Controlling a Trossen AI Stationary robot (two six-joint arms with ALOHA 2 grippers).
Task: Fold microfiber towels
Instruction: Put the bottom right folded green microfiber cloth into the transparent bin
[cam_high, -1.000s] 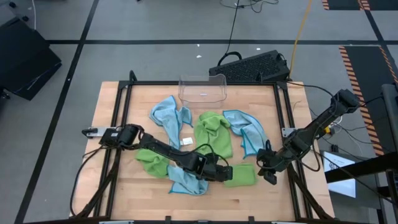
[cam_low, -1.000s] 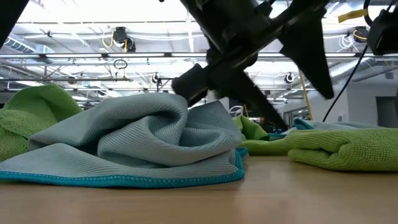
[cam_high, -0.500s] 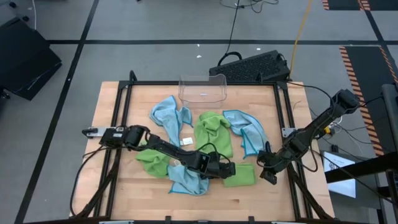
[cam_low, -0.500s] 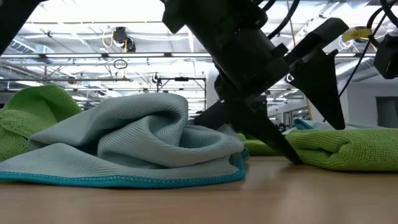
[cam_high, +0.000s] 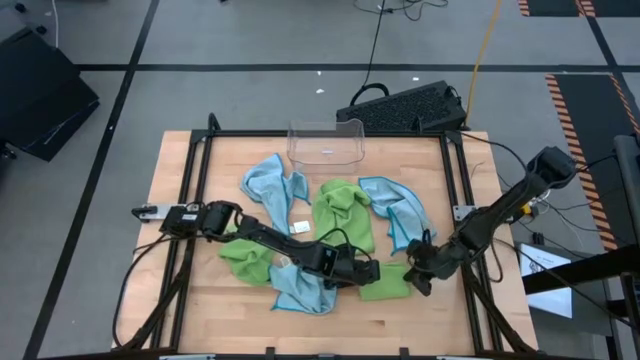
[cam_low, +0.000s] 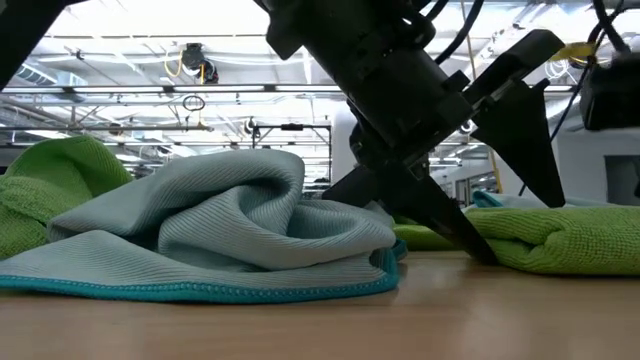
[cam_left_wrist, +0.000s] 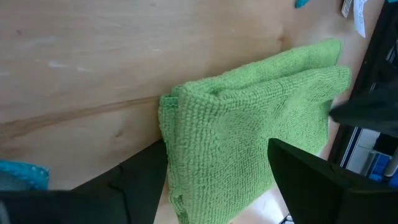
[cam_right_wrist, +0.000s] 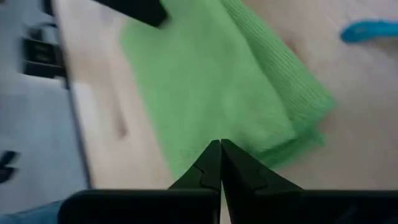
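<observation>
Near the table's (cam_high: 180, 190) front edge, a folded green towel (cam_high: 388, 281) lies flat, long axis left-right. The left gripper (cam_high: 372, 271) straddles its left end, fingers spread; the right gripper (cam_high: 418, 280), fingers pressed together, hovers at its right end. Farther back lie crumpled blue and green towels (cam_high: 345, 215); no writing is legible.

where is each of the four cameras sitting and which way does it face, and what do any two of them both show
High view: above the table, facing down at a slant; both arms, left gripper and right gripper flank the folded green towel.
Low view: at tabletop height, facing level across; a crumpled blue towel, dark arm parts above.
Left wrist view: on the left wrist, facing the folded green towel between its open fingers.
Right wrist view: on the right wrist, facing that towel past its shut fingers.
Shared: both wrist views show the folded green towel.
</observation>
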